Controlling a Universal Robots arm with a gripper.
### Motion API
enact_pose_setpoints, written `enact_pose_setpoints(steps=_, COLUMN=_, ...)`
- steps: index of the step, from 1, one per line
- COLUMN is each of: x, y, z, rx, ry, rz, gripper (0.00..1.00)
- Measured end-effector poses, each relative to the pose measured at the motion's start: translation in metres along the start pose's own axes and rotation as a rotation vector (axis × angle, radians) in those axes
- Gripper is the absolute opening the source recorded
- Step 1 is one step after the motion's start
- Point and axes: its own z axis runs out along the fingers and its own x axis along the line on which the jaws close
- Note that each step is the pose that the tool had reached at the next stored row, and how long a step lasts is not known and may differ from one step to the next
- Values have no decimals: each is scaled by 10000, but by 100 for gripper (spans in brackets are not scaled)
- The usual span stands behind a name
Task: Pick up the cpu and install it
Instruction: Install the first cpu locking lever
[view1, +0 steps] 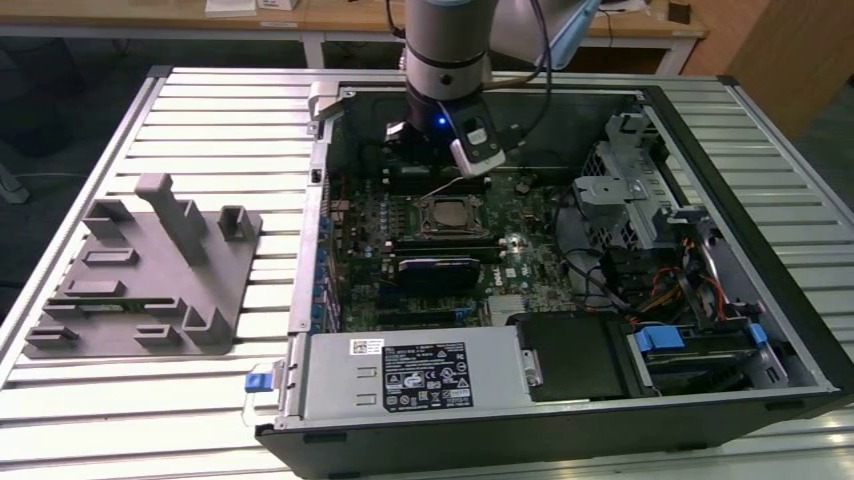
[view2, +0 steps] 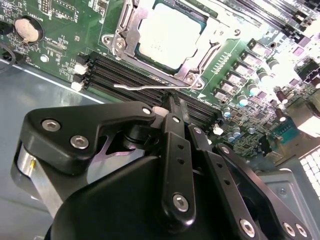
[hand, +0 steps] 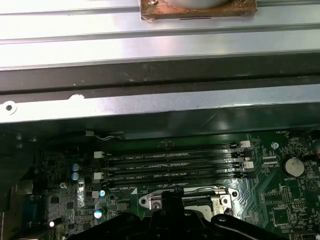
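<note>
No legible text; print on power supply label (view1: 427, 378) & motherboard (view2: 65, 35) unreadable.

silvery-white square cpu (view2: 167, 35): smooth brushed metal top | black pincer (view2: 172, 107): matt links, shiny screw heads | ribbed silver tabletop (view1: 200, 120): satin metal slats | grey fixture block (view1: 147, 270): dull matt plastic | green motherboard (view2: 60, 35): glossy

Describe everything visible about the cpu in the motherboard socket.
The cpu is a flat square chip with a silvery-white metal top and faint markings near its centre. It lies level inside the metal-framed socket on the green motherboard, the frame bordering its edges, and a thin wire lever runs alongside the frame. In the exterior view it sits mid-board. The black gripper is above the memory slots beside it, not touching it.
</note>
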Motion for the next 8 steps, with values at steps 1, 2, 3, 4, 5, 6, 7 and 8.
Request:
enact_pose_setpoints(steps=1, x=-4, y=0, z=2, rx=0, ry=-2, rz=1, gripper=11)
enact_pose_setpoints(steps=2, x=-8, y=0, z=4, rx=0, ry=-4, rz=2, gripper=11)
enact_pose_setpoints(steps=3, x=-13, y=0, z=7, rx=0, ry=-5, rz=4, gripper=11)
enact_pose_setpoints(steps=4, x=-19, y=0, z=9, rx=0, ry=-6, rz=5, gripper=11)
enact_pose_setpoints(steps=5, x=-25, y=0, z=11, rx=0, ry=-6, rz=5, gripper=11)
enact_pose_setpoints(steps=6, x=-32, y=0, z=13, rx=0, ry=-6, rz=6, gripper=11)
enact_pose_setpoints(steps=7, x=-38, y=0, z=15, rx=0, ry=-6, rz=7, gripper=11)
enact_pose_setpoints(steps=8, x=-44, y=0, z=16, rx=0, ry=-7, rz=7, gripper=11)
